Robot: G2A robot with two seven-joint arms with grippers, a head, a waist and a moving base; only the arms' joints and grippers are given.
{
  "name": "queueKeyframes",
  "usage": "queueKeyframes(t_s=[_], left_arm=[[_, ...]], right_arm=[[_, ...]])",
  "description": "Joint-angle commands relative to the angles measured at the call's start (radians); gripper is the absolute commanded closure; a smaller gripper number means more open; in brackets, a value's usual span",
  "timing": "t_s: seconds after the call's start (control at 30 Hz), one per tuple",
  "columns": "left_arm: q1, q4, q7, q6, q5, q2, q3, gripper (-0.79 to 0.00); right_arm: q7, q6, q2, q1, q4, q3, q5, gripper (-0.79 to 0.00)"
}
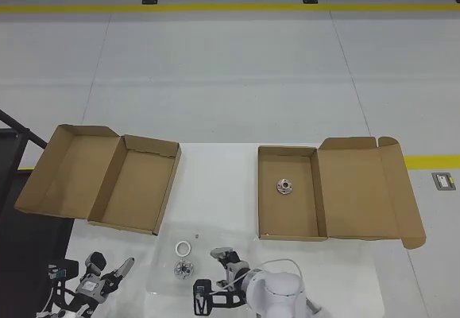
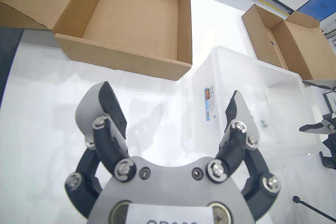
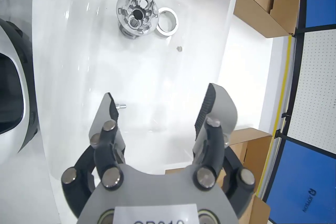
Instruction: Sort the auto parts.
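Cardboard marks the far left of my top view, where the left box (image 1: 138, 195) lies with its lid folded flat outward on the white table (image 1: 214, 167). Nearer the robot than that box, the left gripper (image 2: 173, 109) hangs above bare tabletop. Its jaws are spread wide and grip nothing, and the black pads (image 2: 111, 104) face each other across the gap.

Next along, between the two boxes and close to the robot, stands the clear plastic bin (image 2: 257, 61). On its floor lies a toothed metal hub (image 3: 136, 15) with a metal ring (image 3: 168, 22) lying flat beside it. A tiny loose piece (image 3: 179, 48) lies a little apart from them, and a small pin (image 3: 121, 105) lies nearer the bin's other end.

Over that end I see the right gripper (image 3: 160, 109), fingers parted and holding nothing, with the pin just beside one fingertip.

At far right sits the right box (image 1: 289, 219), lid also laid open, with one round metal part (image 1: 284, 186) resting on its floor, well apart from the bin.
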Motion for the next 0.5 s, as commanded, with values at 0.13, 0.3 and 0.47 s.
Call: queueKeyframes(t_s=[0.13,0.3,0.47], left_arm=[[0.0,0.0,0.0,0.0,0.0,0.0,0.0,-0.785],[0.0,0.0,0.0,0.0,0.0,0.0,0.0,-0.785],[0.0,0.0,0.0,0.0,0.0,0.0,0.0,-0.785]], right_arm=[[0.124,-0.047,-0.022,0.05,0.095,-0.016,0.095,-0.329],[0.219,-0.055,-0.042,0.08,0.16,-0.043,0.167,-0.317],[0.309,-0.086,-0.058,0.105,0.21,-0.066,0.225,-0.308]])
